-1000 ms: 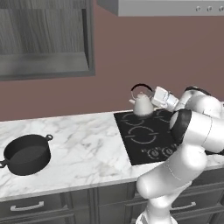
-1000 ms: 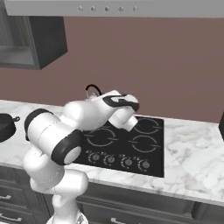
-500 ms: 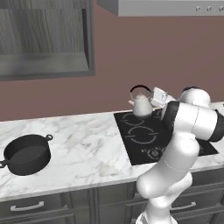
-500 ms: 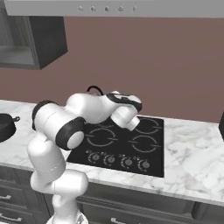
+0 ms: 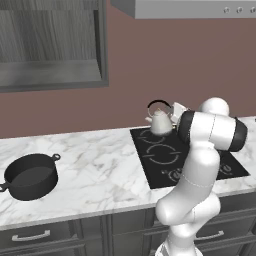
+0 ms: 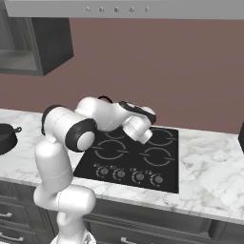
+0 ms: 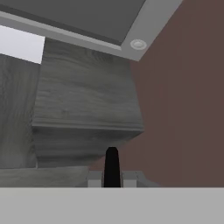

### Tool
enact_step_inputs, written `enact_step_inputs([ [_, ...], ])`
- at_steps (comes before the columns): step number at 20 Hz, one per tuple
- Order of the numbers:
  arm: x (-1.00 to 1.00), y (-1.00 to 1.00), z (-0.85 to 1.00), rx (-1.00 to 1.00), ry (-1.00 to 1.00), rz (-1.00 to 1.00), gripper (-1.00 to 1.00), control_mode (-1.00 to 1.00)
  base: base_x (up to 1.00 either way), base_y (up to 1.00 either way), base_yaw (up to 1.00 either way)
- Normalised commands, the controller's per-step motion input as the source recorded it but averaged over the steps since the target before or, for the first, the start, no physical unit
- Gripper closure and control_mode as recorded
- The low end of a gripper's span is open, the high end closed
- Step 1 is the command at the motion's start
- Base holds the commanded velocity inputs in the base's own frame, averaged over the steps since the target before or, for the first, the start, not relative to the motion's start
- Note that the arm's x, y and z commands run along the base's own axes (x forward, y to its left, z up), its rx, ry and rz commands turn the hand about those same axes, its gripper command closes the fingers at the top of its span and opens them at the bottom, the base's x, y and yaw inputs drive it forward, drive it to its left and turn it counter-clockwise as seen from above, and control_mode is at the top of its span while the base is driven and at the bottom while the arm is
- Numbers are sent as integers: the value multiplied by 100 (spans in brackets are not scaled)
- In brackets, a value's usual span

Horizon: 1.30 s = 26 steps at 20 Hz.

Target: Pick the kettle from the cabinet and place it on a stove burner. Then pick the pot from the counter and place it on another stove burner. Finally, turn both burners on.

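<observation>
Small pale rounded kettle (image 5: 160, 121) with thin black arched handle is held just above rear left burner of flat black glass cooktop (image 5: 165, 157). Claw (image 7: 112, 168) clenched, kettle handle between fingers. Wide matte black pot (image 5: 30, 176) rests on white marble counter (image 5: 100, 165), well left of cooktop.

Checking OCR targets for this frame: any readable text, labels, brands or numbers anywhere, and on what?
No readable text in any view.
Cooktop: white ring markings and small marks by the knobs, too small to read as characters.
Range hood: round buttons, no legible labels.
Kettle, pot, cabinet: plain, no brand or label.
</observation>
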Motion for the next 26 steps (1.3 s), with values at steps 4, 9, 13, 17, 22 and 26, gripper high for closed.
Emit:
enact_step_inputs([
  [4, 13, 0, -22, 7, 0, 5, 100, -100, 0, 0, 0],
  [9, 17, 0, -18, 7, -2, 5, 100, -100, 0, 0, 0],
  [13, 21, 0, -17, 7, -6, 5, 100, -100, 0, 0, 0],
  [17, 19, 0, -14, 6, -8, 5, 100, -100, 0, 0, 0],
  [22, 19, -9, -10, 0, -10, 1, 100, -100, 0, 0, 0],
  [26, 11, -10, -7, 0, 0, 0, 100, -100, 0, 0, 0],
])
